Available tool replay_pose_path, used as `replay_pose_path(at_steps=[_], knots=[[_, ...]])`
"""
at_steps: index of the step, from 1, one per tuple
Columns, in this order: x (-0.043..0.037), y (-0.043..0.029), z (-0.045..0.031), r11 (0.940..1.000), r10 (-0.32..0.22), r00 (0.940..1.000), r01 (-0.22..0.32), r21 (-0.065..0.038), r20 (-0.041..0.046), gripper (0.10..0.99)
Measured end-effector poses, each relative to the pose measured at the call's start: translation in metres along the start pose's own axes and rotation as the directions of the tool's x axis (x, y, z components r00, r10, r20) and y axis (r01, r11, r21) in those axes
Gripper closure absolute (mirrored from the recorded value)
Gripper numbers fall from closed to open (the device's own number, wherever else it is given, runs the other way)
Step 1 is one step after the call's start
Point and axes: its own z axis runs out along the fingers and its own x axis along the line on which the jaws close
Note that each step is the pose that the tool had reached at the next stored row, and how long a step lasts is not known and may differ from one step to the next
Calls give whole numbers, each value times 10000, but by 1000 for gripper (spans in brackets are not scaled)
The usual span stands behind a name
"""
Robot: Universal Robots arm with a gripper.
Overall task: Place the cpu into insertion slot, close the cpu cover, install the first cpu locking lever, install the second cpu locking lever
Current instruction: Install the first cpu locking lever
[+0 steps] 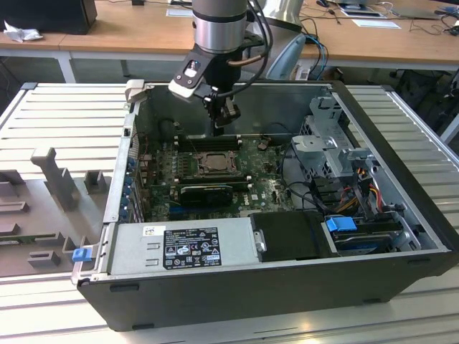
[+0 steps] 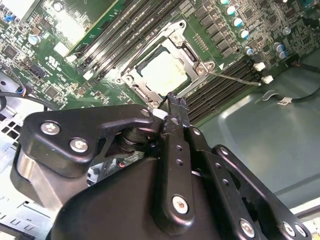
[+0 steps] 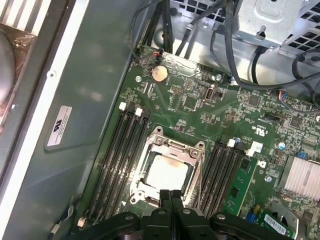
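Note:
The cpu (image 3: 167, 172) (image 2: 162, 70) lies flat in the insertion slot (image 1: 213, 161) on the green motherboard, its pale metal top showing. The cpu cover (image 3: 154, 146) (image 2: 189, 49), a silver frame, lies down around it. A thin locking lever (image 2: 235, 78) runs out from one socket corner across the memory slots. My gripper (image 1: 224, 123) (image 3: 170, 194) (image 2: 175, 100) hangs a little above the socket's edge. Its black fingers are pressed together with nothing between them.
The motherboard sits deep inside an open computer case (image 1: 401, 136) with tall walls. Black memory slots (image 3: 120, 160) flank the socket on both sides. Cables (image 3: 240, 55) and a drive cage (image 1: 330, 143) stand at the exterior view's right, a power supply (image 1: 179, 247) at the front.

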Motion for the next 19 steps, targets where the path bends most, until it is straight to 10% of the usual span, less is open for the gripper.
replay_pose_path(at_steps=[19], knots=[[0,0,0,9927,-1208,9927,1208,24,-52,980]])
